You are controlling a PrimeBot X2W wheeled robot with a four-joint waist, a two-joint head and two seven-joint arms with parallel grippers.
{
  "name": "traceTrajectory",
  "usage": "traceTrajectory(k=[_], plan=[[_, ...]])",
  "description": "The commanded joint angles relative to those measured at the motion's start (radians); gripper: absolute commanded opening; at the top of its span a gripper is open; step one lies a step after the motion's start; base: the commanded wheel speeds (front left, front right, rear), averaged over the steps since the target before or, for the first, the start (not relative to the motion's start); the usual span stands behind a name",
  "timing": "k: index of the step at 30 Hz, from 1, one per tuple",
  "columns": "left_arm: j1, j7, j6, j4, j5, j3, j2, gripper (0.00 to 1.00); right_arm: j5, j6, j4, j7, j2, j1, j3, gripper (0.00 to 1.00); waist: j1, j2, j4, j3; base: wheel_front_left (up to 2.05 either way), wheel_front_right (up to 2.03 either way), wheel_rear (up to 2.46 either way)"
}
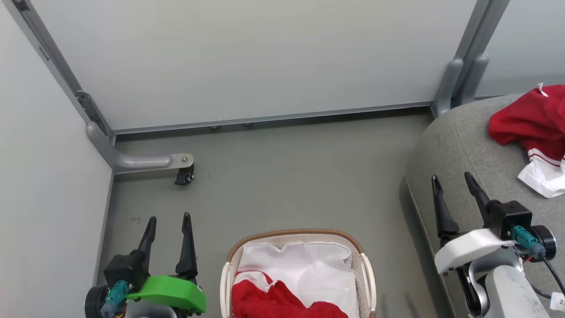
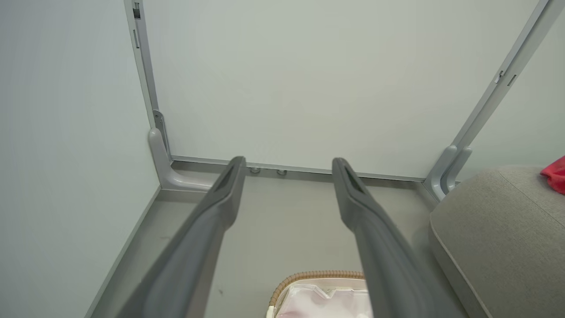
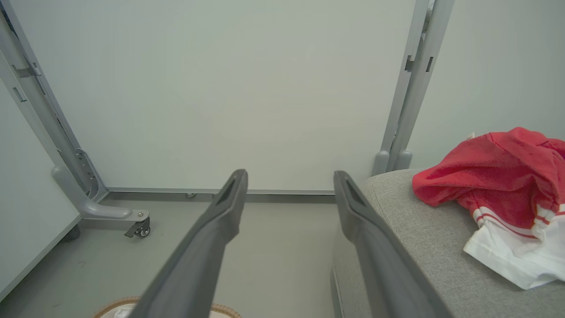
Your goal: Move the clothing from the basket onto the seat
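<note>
The seat (image 1: 463, 145) at my right holds one red garment (image 1: 525, 117); the basket (image 1: 300, 232) holds a second garment (image 1: 273, 302). My left pincer (image 1: 169, 216) and right pincer (image 1: 451, 176) hang open, empty. Next, I judge: reach down and pinch red cloth, not the lining (image 1: 304, 265).

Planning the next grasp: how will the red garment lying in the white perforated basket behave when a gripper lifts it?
Probably floppy: the soft red fabric garment lies crumpled in folds, so it should drape. Likely light, being thin cloth. It may drag the loose white cloth lining beneath it.
</note>
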Motion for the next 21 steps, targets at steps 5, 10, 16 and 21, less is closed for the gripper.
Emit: traceTrajectory(k=[5,10,16,21], plan=[[0.048,0.001,-0.005,-0.014,0.005,0.019,0.002,1.00,0.044,-0.001,-0.038,-0.002,-0.004,0.074,0.008,1.00,0.0001,0.0000,0.014,-0.029,0.00,0.00,0.00],[0.056,0.001,-0.007,-0.013,-0.006,0.010,0.002,1.00,0.069,-0.001,-0.064,-0.002,-0.003,0.124,-0.003,1.00,0.0001,0.0000,0.018,-0.035,0.00,0.00,0.00],[0.052,0.001,-0.009,-0.006,-0.006,0.013,0.002,1.00,0.069,-0.001,-0.072,-0.002,-0.004,0.142,0.005,1.00,0.0001,0.0000,0.010,-0.039,0.00,0.00,0.00],[0.044,0.001,-0.012,-0.001,-0.004,0.009,0.002,1.00,0.063,-0.001,-0.075,-0.002,-0.004,0.133,0.012,1.00,0.0001,0.0000,0.008,-0.038,0.00,0.00,0.00]])
